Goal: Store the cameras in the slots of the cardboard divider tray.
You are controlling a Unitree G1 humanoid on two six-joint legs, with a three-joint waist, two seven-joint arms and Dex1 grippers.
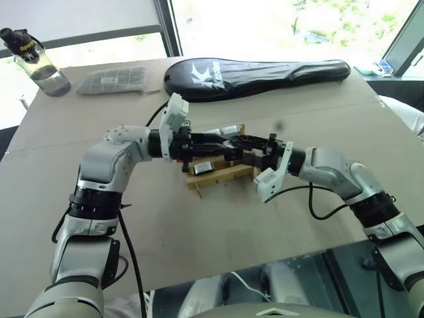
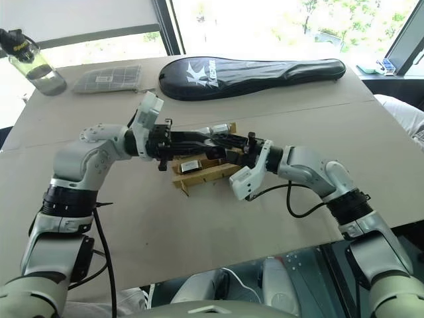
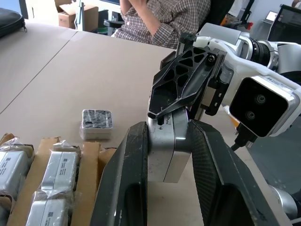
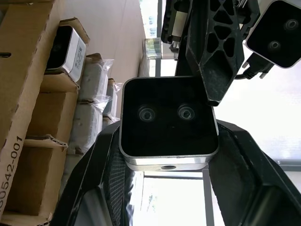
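Observation:
Above the cardboard divider tray (image 1: 222, 176) my two grippers meet tip to tip. In the left wrist view my left gripper (image 3: 168, 128) is shut on the silver sides of one camera (image 3: 164, 153). My right gripper (image 4: 169, 136) is shut on the same camera (image 4: 167, 120), whose black face shows two lenses. Each wrist view shows the other gripper's black finger (image 3: 181, 82) on that camera. Several plastic-wrapped cameras (image 3: 54, 172) lie in the tray's slots. Another camera (image 3: 96, 125) sits loose on the table beside the tray.
A black racket cover (image 1: 258, 76) lies at the table's far side, with a grey gridded pouch (image 1: 111, 79) and a bottle (image 1: 40, 63) at the far left. A person in a checked shirt (image 3: 164, 19) sits beyond the table. Cables hang off both arms.

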